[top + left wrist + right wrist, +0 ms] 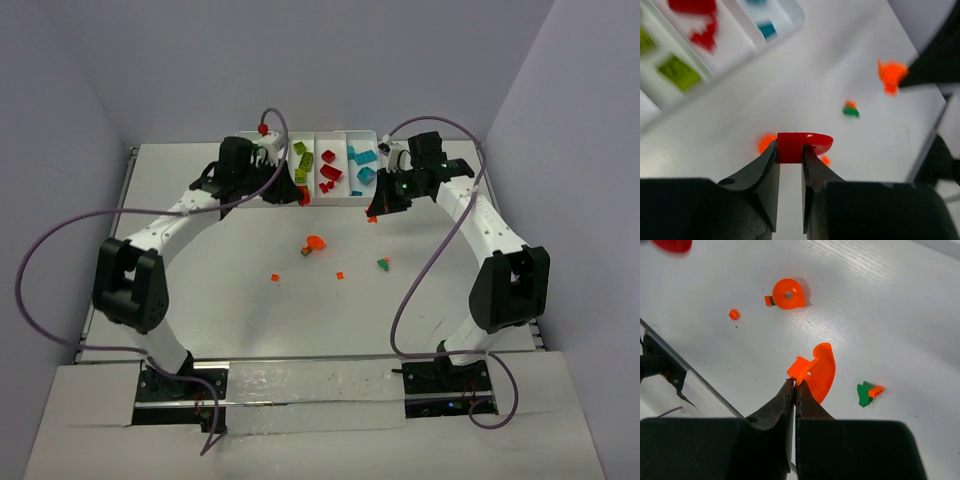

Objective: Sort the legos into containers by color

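Observation:
My left gripper (pixel 790 149) is shut on a red curved piece (pixel 807 142) and holds it above the table, just in front of the white tray (pixel 336 132); in the top view it is near the tray's front edge (pixel 303 196). My right gripper (pixel 795 385) is shut on the tab of an orange curved piece (pixel 823 371), held above the table by the tray's right front corner (pixel 373 212). The tray holds lime green bricks (pixel 300 158), red bricks (pixel 328 172) and teal bricks (pixel 362 165) in separate compartments. Its left end is partly hidden behind my left arm.
Loose on the table lie an orange disc (pixel 315 243) with a small brick beside it, two small orange bits (pixel 275 277) (pixel 340 274), and a green piece with an orange bit on it (pixel 383 264). The table's metal rail runs along the near edge.

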